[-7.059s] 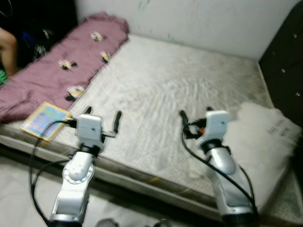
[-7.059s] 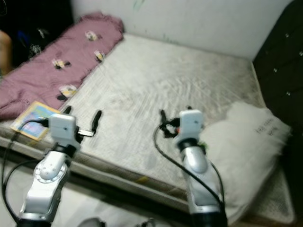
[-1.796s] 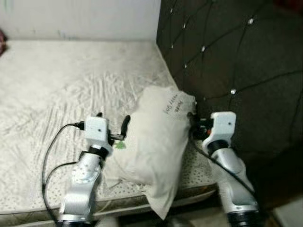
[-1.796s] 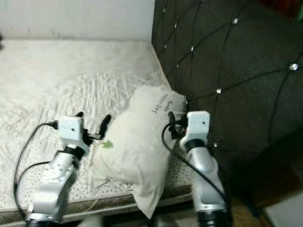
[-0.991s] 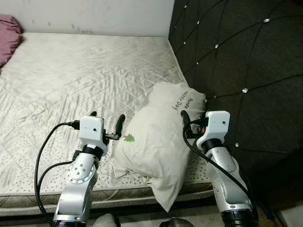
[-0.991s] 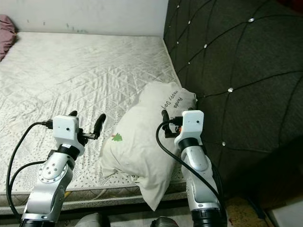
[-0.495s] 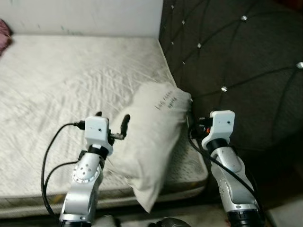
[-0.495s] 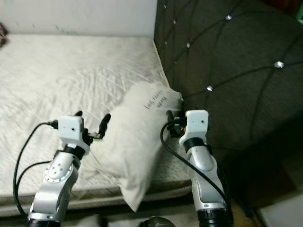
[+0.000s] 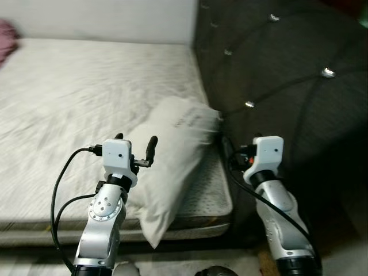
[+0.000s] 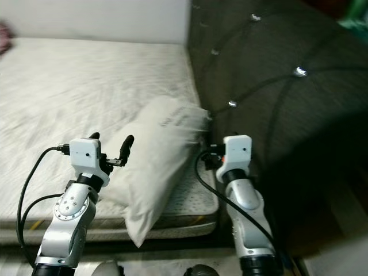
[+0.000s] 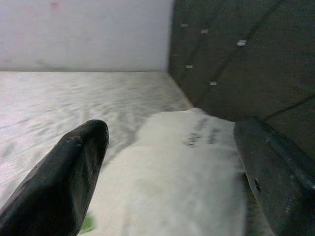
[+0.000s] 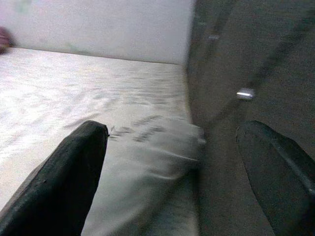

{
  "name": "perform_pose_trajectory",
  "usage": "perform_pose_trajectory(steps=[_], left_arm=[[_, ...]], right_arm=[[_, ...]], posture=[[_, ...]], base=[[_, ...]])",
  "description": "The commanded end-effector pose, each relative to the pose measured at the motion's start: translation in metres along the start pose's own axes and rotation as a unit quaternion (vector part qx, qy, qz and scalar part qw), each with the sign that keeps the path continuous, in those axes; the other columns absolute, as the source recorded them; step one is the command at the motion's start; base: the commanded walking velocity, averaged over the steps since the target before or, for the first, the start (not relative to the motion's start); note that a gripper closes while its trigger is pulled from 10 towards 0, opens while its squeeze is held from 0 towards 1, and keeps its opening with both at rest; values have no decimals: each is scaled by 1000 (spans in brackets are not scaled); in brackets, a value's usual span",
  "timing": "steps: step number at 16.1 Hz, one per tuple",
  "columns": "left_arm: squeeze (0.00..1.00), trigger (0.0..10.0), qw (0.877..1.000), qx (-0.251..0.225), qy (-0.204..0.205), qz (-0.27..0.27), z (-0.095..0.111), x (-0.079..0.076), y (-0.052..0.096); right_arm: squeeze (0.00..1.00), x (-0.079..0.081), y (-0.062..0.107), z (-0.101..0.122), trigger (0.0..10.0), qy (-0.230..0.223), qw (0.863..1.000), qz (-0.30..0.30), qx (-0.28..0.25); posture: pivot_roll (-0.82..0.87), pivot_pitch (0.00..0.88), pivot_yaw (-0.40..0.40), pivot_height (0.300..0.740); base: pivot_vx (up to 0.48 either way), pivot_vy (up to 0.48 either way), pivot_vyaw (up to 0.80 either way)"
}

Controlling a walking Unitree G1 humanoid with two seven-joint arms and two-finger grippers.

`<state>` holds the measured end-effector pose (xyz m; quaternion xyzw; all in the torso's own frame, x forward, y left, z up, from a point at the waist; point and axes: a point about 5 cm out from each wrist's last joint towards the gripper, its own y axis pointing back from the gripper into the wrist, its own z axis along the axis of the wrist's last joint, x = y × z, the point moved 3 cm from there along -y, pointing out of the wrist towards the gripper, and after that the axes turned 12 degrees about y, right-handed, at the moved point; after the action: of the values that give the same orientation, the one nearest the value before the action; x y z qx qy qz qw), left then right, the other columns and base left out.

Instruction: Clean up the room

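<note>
Nearest, two silver arms are raised over the near edge of a bed. The left gripper is held above the mattress, just beside the near left flank of the pillow, its two black fingers spread wide with nothing between them. The right gripper is poised at the pillow's far right end, close to the headboard; in the right wrist view its fingers are likewise seen set wide apart and empty. The white pillow is laid aslant at the mattress corner next to the headboard, its near end overhanging the mattress edge, dark lettering printed on its upper face; the words cannot be read. The mattress is bare, white and quilted, and is extended leftward and back to a plain white wall. The right side of the room is taken up by the dark tufted headboard, studded with bright buttons. At the far left edge of the mattress a small patch of purple cloth is noted. The head views are slightly blurred.
</note>
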<state>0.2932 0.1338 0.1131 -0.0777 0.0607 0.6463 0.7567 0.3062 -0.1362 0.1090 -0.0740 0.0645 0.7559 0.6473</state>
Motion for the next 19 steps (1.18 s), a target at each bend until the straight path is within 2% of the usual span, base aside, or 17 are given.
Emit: perform_pose_trajectory(steps=[1, 9, 16, 19], left_arm=[[0, 10000, 1000, -5, -10, 7, 3, 5, 1], [0, 10000, 1000, -4, -10, 8, 2, 8, 4], [0, 10000, 1000, -12, -8, 11, 4, 8, 3], [0, 10000, 999, -14, -8, 37, 4, 16, 4]], right_arm=[[0, 2, -1, 7, 10000, -3, 1000, 2, -12], [0, 2, -1, 4, 10000, -15, 1000, -3, -7], [0, 3, -3, 4, 10000, -17, 1000, 2, -8], [0, 3, -3, 5, 10000, -17, 1000, 1, -9]], posture=[[-20, 46, -68, 740], [-12, 50, -66, 740], [-9, 40, -71, 666], [-9, 40, -71, 657]], base=[[0, 0, 0], [0, 0, 0], [0, 0, 0], [0, 0, 0]])
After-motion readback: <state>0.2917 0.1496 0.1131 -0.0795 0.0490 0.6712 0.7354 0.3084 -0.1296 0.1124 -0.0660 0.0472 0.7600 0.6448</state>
